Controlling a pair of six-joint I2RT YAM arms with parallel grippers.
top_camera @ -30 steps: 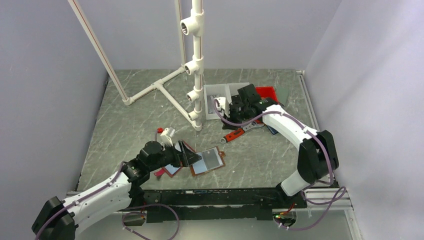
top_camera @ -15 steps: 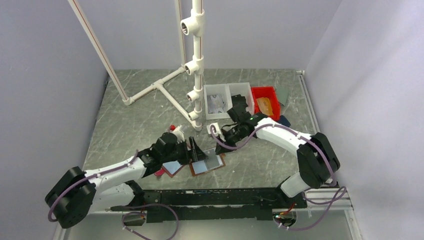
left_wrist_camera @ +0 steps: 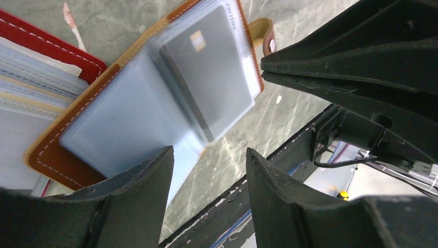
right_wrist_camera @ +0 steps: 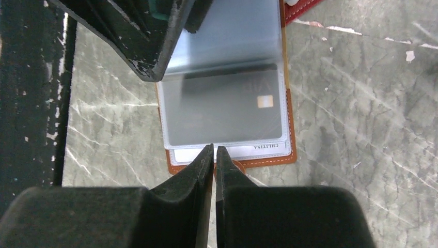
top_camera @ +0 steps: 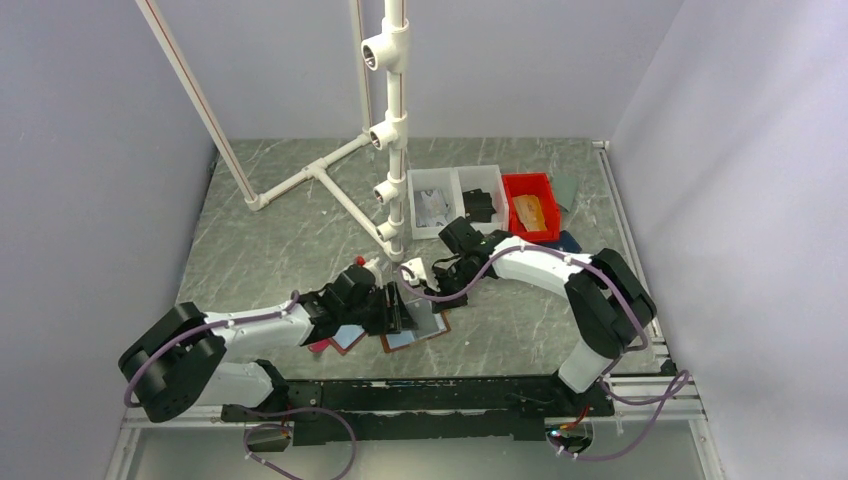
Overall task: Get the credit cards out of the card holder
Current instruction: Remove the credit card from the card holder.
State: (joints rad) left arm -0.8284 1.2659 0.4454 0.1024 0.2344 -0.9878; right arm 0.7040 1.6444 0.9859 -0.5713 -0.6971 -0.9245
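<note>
A brown card holder (top_camera: 420,330) lies open on the grey table, its clear sleeves fanned out. A grey card with a gold chip (right_wrist_camera: 222,106) sits in the top sleeve and also shows in the left wrist view (left_wrist_camera: 209,72). My left gripper (top_camera: 395,308) is open, low over the holder's left half (left_wrist_camera: 119,134), fingertips (left_wrist_camera: 155,170) apart and empty. My right gripper (right_wrist_camera: 214,150) is shut, its tips at the holder's right edge by the snap tab (left_wrist_camera: 264,36). Nothing shows between them.
A red wallet (left_wrist_camera: 31,46) with cards lies just left of the holder. A white pipe stand (top_camera: 395,130), two white bins (top_camera: 435,200) and a red bin (top_camera: 530,205) stand behind. A black rail (top_camera: 430,395) runs along the near table edge.
My right arm has swung from the bins at the back down to the holder's right edge. My left gripper has moved right, over the holder.
</note>
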